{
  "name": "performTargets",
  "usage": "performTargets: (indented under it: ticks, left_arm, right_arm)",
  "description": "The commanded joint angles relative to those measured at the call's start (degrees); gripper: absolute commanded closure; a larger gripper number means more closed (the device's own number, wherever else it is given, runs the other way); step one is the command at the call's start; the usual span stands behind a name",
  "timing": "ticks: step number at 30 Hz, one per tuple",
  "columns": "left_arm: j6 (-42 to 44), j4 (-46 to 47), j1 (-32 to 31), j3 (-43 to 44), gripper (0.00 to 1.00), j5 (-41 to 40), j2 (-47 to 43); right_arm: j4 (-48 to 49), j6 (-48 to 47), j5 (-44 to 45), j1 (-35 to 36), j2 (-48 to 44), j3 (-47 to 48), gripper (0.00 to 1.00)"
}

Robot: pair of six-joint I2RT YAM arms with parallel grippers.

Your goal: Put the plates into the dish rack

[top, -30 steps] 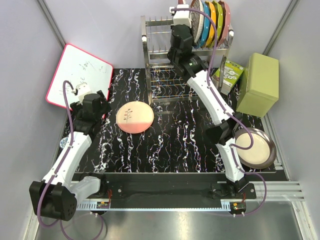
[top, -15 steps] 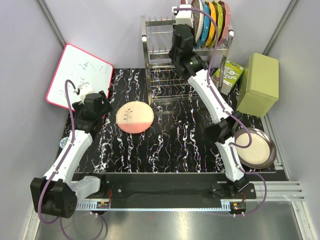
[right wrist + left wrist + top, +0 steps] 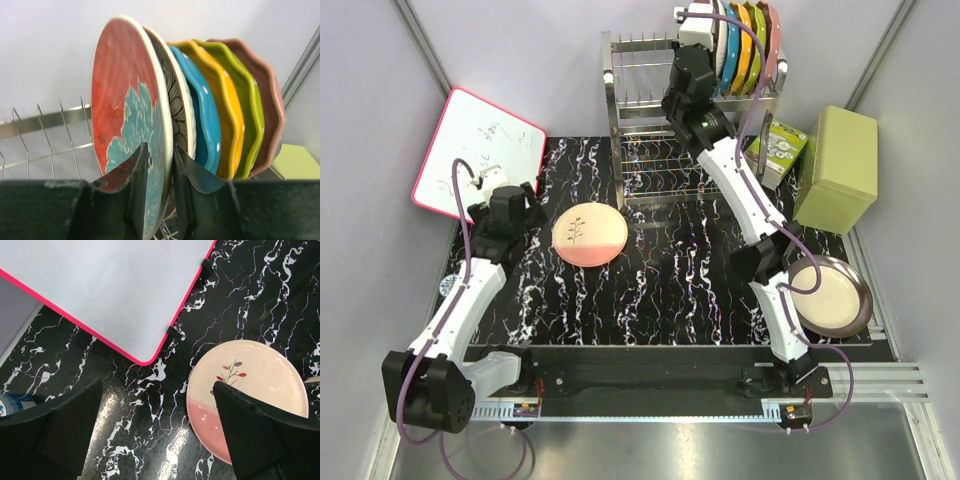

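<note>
Currently I am logging these items from my remote station:

Right gripper [image 3: 159, 150]: I am seeing it raised to the top tier of the dish rack [image 3: 620, 100]. Its two fingers are standing a narrow way apart and straddling the lower rim of the red plate [image 3: 125, 100]. Whether they are pinching that rim or merely flanking it I cannot tell.

Red plate, teal flower on its face: it is standing on edge in the top tier, leftmost in a row of six.

Petal-pattern plate [image 3: 177, 100]: it is standing just beside the red one. The blue plate [image 3: 205, 115], orange plate [image 3: 225, 110], green plate [image 3: 250, 100] and pink plate [image 3: 270, 95] are following in that order.

Left gripper [image 3: 156, 390]: it is hovering low over the marbled table [image 3: 670, 270] with its jaws spread wide, gripping nothing.

Pink-and-cream plate [image 3: 590, 234]: it is lying flat on the table in front of the rack, just right of the left gripper. In the wrist view the right finger is covering part of its edge.

Cream plate [image 3: 830, 296], dark brown rim: it is lying flat at the table's right side beside the right arm, well apart from the rack.

Whiteboard [image 3: 480, 150], red frame: it is lying at the far left, near the left gripper.

Green box [image 3: 837, 168] and printed carton [image 3: 777, 150]: both are sitting right of the rack, the carton between rack and box
</note>
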Motion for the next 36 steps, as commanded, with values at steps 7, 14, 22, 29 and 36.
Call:
performTargets:
  ticks: [7, 14, 22, 29, 36]
  left_arm:
    - [11.7, 3.3, 0.2, 3.5, 0.01, 8.8, 3.6]
    - [25.4, 2.8, 0.4, 10.4, 0.01, 19.0, 12.7]
    - [28.2, -3.3, 1.3, 23.1, 0.04, 25.5, 29.7]
    - [28.9, -10.0, 1.4, 31.5, 0.78, 29.7, 43.0]
    - [28.4, -13.8, 1.4, 42.0, 1.00, 31.6, 54.4]
  right_arm:
    - [5.8, -2.5, 1.0, 2.4, -8.7, -0.6, 0.61]
    - [5.8, -0.7, 2.8, 5.6, -23.4, -20.5, 0.60]
    - [-17.6, 14.7, -5.8, 7.0, -42.9, -44.1, 0.37]
    - [-25.6, 22.8, -30.8, 7.0, -59.0, -70.8, 0.00]
    - [-26.0, 23.3, -34.3, 6.9, -66.5, -82.8, 0.00]
